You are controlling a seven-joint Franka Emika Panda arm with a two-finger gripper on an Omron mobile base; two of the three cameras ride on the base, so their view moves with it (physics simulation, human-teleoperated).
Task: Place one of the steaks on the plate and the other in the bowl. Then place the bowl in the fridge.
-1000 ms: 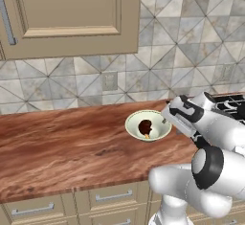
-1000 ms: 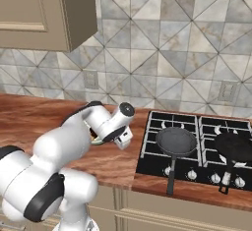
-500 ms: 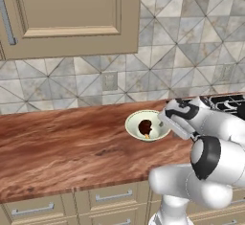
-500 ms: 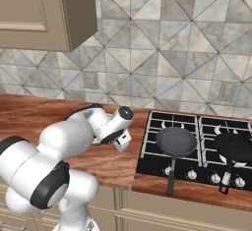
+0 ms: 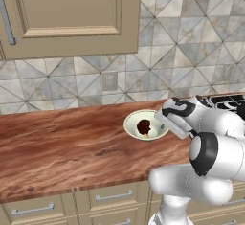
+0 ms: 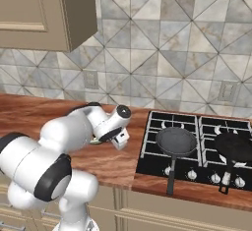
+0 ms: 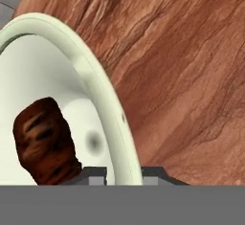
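claw (image 7: 123,174) pinching bowl (image 7: 103,90) rim, steak (image 7: 45,140) inside

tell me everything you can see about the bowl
The bowl is round, wide and pale cream-green, glossy like ceramic, with a thick flared rim. It sits upright on the reddish wooden counter, left of the stove. One dark reddish-brown steak lies inside it. The gripper straddles its rim, one fingertip inside and one outside.
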